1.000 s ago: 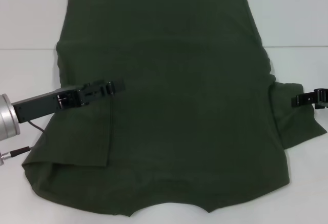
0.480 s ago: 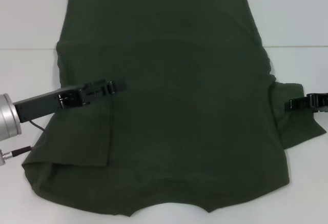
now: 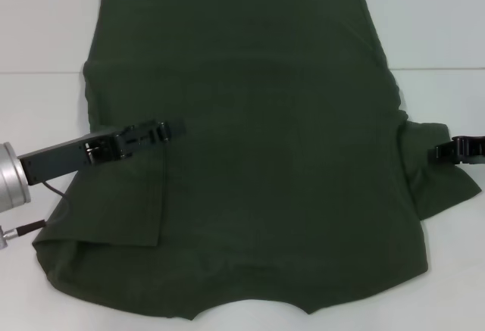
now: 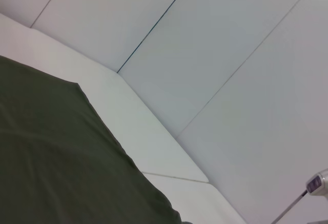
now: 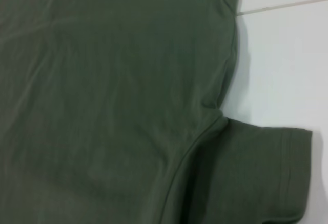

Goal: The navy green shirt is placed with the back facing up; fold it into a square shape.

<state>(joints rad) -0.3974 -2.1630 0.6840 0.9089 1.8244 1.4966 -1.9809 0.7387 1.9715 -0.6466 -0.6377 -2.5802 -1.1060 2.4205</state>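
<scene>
The navy green shirt [image 3: 280,157] lies spread flat over most of the table, collar end toward me. Its left sleeve [image 3: 121,202] is folded inward and lies on the body. My left gripper [image 3: 173,129] hovers well above the shirt at the top of that folded flap. The right sleeve [image 3: 436,183] still sticks out flat on the table. My right gripper [image 3: 447,151] is at the outer edge of that sleeve, reaching in from the right. The right wrist view shows the shirt [image 5: 102,80] and the right sleeve [image 5: 256,178] from above. A stretch of the shirt [image 4: 51,157] fills the left wrist view's corner.
The white table [image 3: 38,104] shows on both sides of the shirt, with a thin seam line across it. A dark cable [image 3: 49,195] hangs by my left arm. White wall panels [image 4: 215,55] stand behind the table.
The right gripper stayed about where it was at the right sleeve and closed a little. The left gripper has stayed where it was. The shirt lies as before.
</scene>
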